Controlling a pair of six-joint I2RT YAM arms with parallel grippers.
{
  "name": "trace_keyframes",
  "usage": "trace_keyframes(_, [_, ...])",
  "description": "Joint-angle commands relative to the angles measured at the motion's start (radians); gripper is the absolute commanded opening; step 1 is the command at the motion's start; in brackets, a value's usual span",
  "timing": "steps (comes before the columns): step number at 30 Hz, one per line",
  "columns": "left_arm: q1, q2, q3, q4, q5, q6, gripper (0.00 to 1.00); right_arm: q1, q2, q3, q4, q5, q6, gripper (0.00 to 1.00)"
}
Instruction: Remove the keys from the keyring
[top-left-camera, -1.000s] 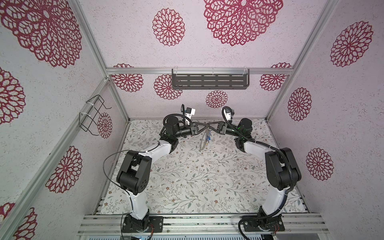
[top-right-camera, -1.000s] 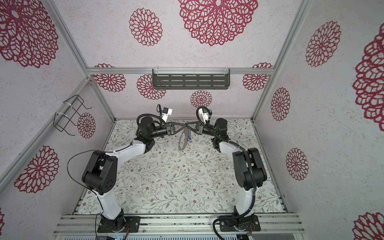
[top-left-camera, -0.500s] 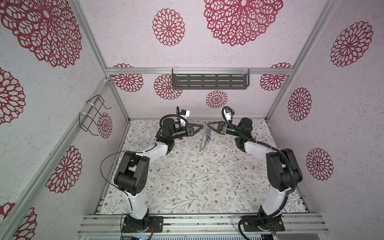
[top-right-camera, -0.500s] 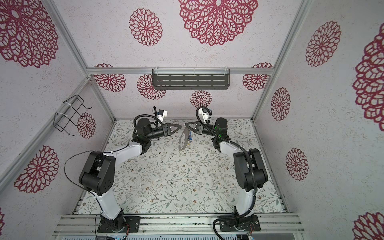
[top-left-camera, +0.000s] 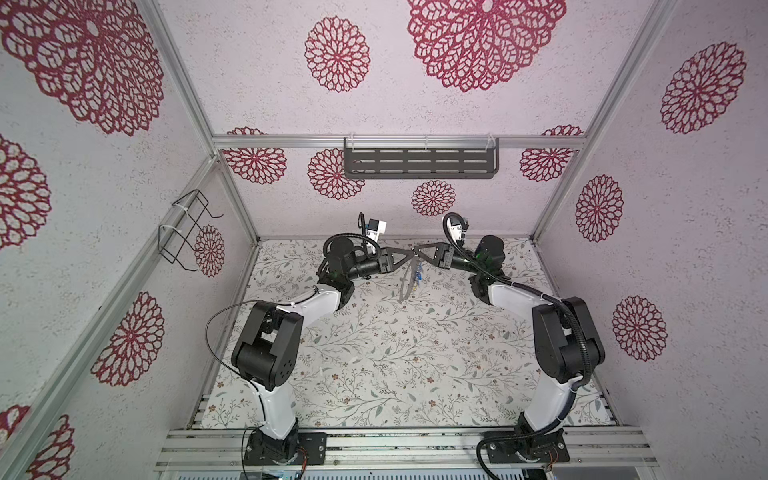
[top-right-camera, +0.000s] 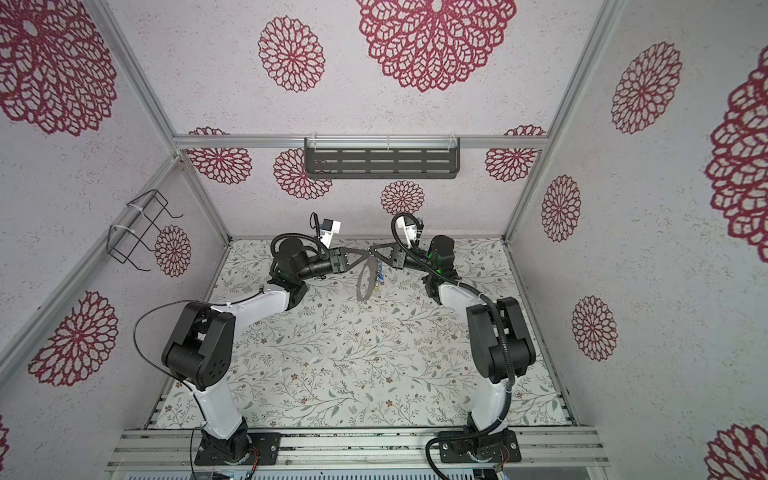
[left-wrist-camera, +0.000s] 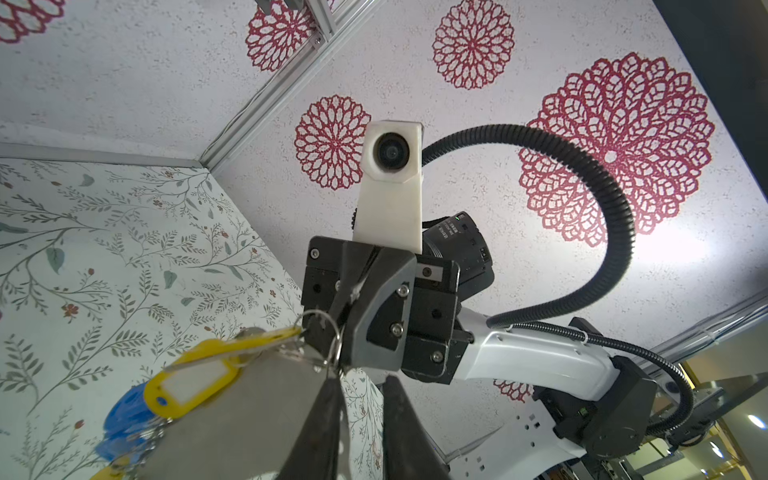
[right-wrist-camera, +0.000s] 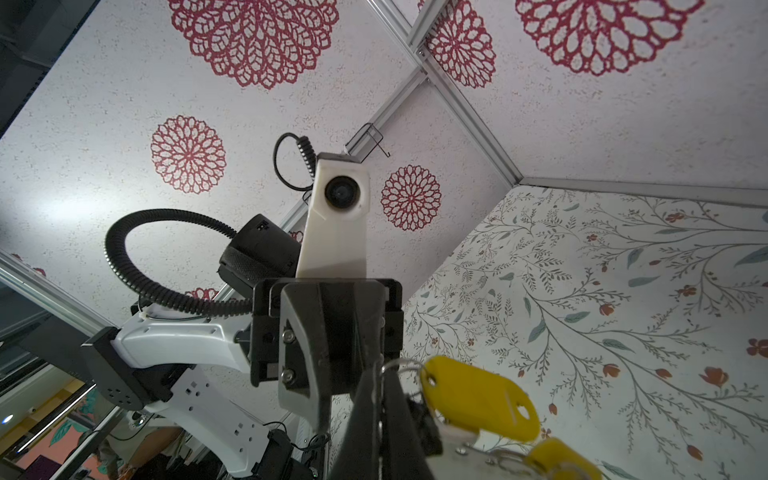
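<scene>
The grey keyring (top-left-camera: 408, 284) (top-right-camera: 365, 279) hangs edge-on above the table at the back centre, with blue keys (top-left-camera: 420, 274) dangling beside it. My right gripper (right-wrist-camera: 380, 374) (top-left-camera: 415, 251) is shut on the keyring's top edge. Yellow keys (right-wrist-camera: 478, 399) and a small metal loop sit right beside its fingers. My left gripper (left-wrist-camera: 360, 376) (top-left-camera: 409, 258) faces it tip to tip. Its jaws stand a little apart with only table showing between them. The keyring's flat face (left-wrist-camera: 249, 415) lies just outside one finger (left-wrist-camera: 328, 415). A yellow key (left-wrist-camera: 195, 382) and a blue key (left-wrist-camera: 124, 411) hang against that face.
A dark slotted shelf (top-left-camera: 419, 162) is fixed to the back wall. A black wire basket (top-left-camera: 187, 232) is mounted on the left wall. The floral table (top-left-camera: 395, 353) spreads out in front of both arms.
The left gripper drew back to the left half a second ago and has now come back to the keyring's top. The right gripper still holds the keyring in place.
</scene>
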Motion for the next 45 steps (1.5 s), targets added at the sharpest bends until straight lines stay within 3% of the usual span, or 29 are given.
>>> trace_keyframes(1, [-0.006, 0.025, 0.029, 0.039, 0.005, -0.012, 0.22, 0.016, -0.050, 0.046, 0.089, -0.008, 0.011, 0.00])
trace_keyframes(13, [-0.003, 0.042, 0.063, 0.031, 0.009, -0.011, 0.23, 0.039, -0.041, 0.006, 0.202, -0.050, 0.122, 0.00])
trace_keyframes(21, [-0.004, 0.050, 0.063, 0.038, 0.007, -0.016, 0.23, 0.047, -0.049, -0.002, 0.191, -0.082, 0.130, 0.00])
trace_keyframes(24, [-0.006, 0.049, 0.067, 0.038, 0.009, -0.016, 0.14, 0.050, -0.046, 0.000, 0.170, -0.067, 0.123, 0.00])
trace_keyframes(28, [-0.009, 0.049, 0.075, 0.040, 0.014, -0.021, 0.00, 0.079, -0.064, 0.017, -0.035, -0.013, -0.020, 0.00])
trace_keyframes(31, [-0.007, 0.044, 0.062, 0.048, 0.012, -0.023, 0.00, 0.109, -0.080, 0.038, -0.216, 0.014, -0.165, 0.00])
trace_keyframes(35, [0.002, 0.032, 0.029, 0.070, 0.002, -0.026, 0.00, 0.109, -0.089, 0.027, -0.236, 0.017, -0.182, 0.00])
trace_keyframes(38, [0.011, 0.015, -0.002, 0.088, -0.011, -0.027, 0.00, 0.105, -0.114, 0.046, -0.409, 0.058, -0.303, 0.00])
trace_keyframes(40, [0.018, -0.001, -0.025, 0.089, -0.023, -0.018, 0.00, 0.104, -0.137, 0.087, -0.618, 0.128, -0.448, 0.09])
trace_keyframes(42, [0.020, -0.019, -0.038, 0.057, -0.035, 0.006, 0.00, 0.103, -0.156, 0.124, -0.786, 0.204, -0.558, 0.24])
trace_keyframes(45, [0.012, -0.065, -0.035, -0.153, -0.087, 0.127, 0.00, 0.099, -0.188, 0.141, -0.896, 0.274, -0.631, 0.36])
